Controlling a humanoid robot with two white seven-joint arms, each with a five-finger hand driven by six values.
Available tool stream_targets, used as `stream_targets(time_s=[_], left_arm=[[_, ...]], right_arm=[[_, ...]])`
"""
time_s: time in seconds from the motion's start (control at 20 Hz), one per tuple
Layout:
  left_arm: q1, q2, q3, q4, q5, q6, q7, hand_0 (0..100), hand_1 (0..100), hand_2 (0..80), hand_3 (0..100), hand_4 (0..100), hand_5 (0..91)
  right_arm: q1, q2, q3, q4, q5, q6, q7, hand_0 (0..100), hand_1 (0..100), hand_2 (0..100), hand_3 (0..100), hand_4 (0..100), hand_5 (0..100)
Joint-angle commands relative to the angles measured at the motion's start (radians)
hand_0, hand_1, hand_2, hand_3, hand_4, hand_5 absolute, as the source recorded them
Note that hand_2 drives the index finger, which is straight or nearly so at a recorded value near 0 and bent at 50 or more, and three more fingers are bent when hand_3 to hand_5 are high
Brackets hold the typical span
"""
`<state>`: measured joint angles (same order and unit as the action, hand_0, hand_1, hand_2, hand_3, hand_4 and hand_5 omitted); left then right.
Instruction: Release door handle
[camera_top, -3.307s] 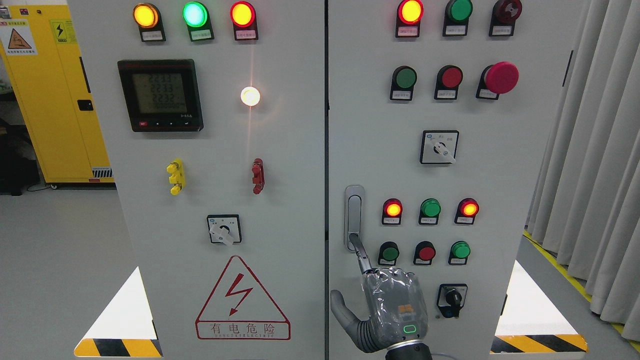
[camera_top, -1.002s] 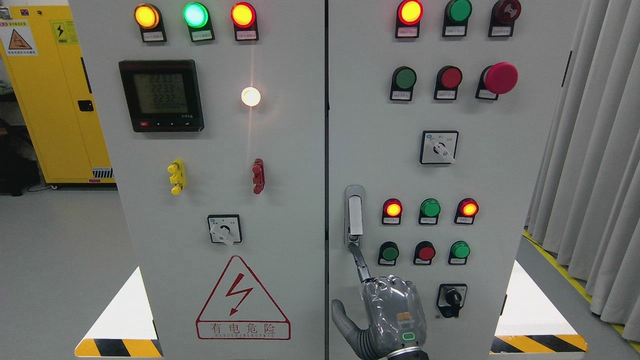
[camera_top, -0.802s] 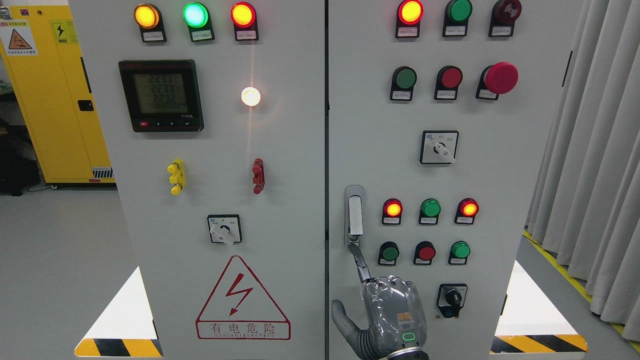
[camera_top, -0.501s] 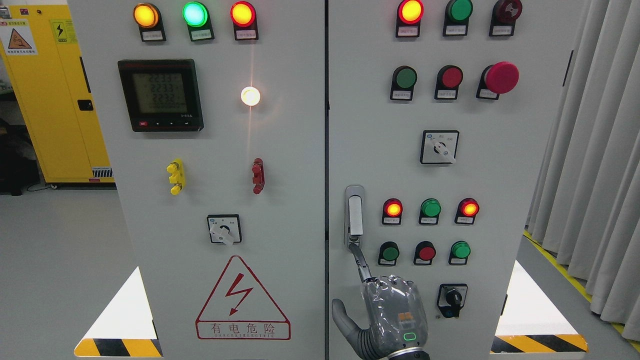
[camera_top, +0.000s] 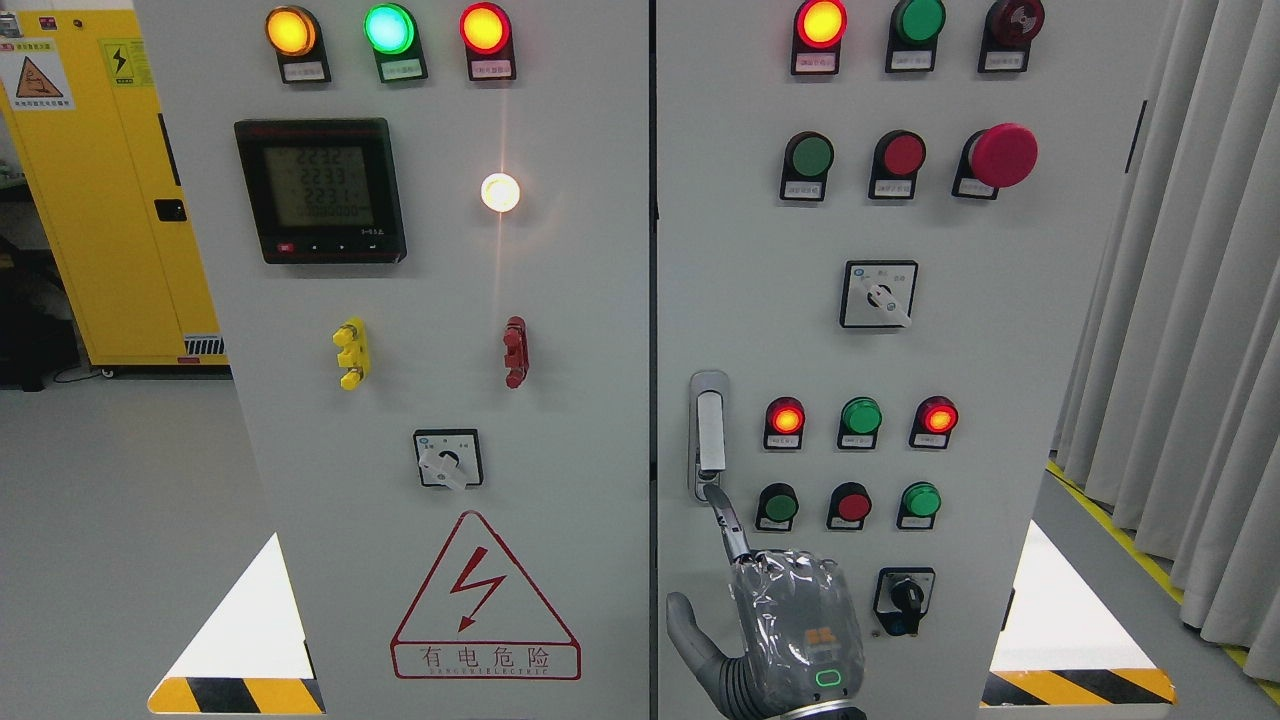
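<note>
I count three square rotary selector switches (camera_top: 448, 459), one black digital meter (camera_top: 320, 190), one silver door handle (camera_top: 709, 432), and one robot hand (camera_top: 790, 630) of mine.

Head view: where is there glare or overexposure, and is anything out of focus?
Head view: the white lamp blooms and throws a vertical streak up and down the panel; the lit red lamp is blown to yellow in its centre; the door handle and the right hand look sharp; no obvious blur.

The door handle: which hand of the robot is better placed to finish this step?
The right hand. Its index finger already reaches the bottom of the door handle, so it probably only needs to draw back. The left hand is not in view.
</note>
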<state>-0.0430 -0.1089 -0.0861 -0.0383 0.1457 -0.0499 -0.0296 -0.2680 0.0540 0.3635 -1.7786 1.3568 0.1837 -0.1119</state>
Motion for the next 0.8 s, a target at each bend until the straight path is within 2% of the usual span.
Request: stream_targets(time_s=[0.0,0.05,0.15,0.2,0.25,0.3,0.35,0.4,0.5,0.65,0.75], left_arm=[[0.0,0.0,0.0,0.0,0.0,-0.001,0.0,12,56,0.0,0,0,0.0],[0.0,0.0,0.0,0.0,0.0,-0.001,0.0,12,56,0.0,0,0,0.0],[0.0,0.0,0.0,0.0,0.0,-0.001,0.0,12,56,0.0,0,0,0.0],[0.0,0.0,0.0,0.0,0.0,-0.001,0.0,12,56,0.0,0,0,0.0],[0.0,0.0,0.0,0.0,0.0,-0.001,0.0,12,56,0.0,0,0,0.0],[0.0,0.0,0.0,0.0,0.0,-0.001,0.0,12,56,0.0,0,0,0.0],[0.0,0.0,0.0,0.0,0.0,-0.001,0.0,12,56,0.0,0,0,0.0],[0.0,0.0,0.0,0.0,0.0,-0.001,0.0,12,56,0.0,0,0,0.0],[0.0,0.0,0.0,0.0,0.0,-0.001,0.0,12,56,0.0,0,0,0.0],[0.0,0.0,0.0,0.0,0.0,-0.001,0.0,12,56,0.0,0,0,0.0],[0.0,0.0,0.0,0.0,0.0,-0.001,0.0,12,56,0.0,0,0,0.0]], right_arm=[[0.007,-0.005,-0.015,-0.062,-0.002,-0.004,0.006,59,40,50,100,97,100],[0.007,-0.005,-0.02,-0.064,-0.004,-0.004,0.008,63,41,51,100,96,100],[0.006,-0.005,-0.029,-0.067,-0.004,-0.006,0.005,77,40,57,100,94,99],[0.004,-0.005,-0.032,-0.073,-0.005,-0.004,0.006,79,39,57,100,94,99],[0.001,-0.005,-0.037,-0.073,-0.005,-0.006,0.006,94,32,60,100,95,98],[0.0,-0.005,-0.04,-0.073,-0.007,-0.004,0.006,94,27,63,99,94,97],[-0.002,-0.003,-0.04,-0.073,-0.007,-0.004,0.005,85,28,63,99,94,97],[-0.003,-0.002,-0.04,-0.073,-0.007,-0.004,0.005,57,26,72,100,94,97],[-0.01,0.0,-0.041,-0.073,-0.008,-0.004,0.005,39,26,80,100,97,100],[-0.023,0.006,-0.043,-0.073,-0.008,-0.004,0.008,34,26,84,100,98,100],[-0.03,0.006,-0.041,-0.073,-0.008,-0.006,0.012,35,20,86,100,99,100]])
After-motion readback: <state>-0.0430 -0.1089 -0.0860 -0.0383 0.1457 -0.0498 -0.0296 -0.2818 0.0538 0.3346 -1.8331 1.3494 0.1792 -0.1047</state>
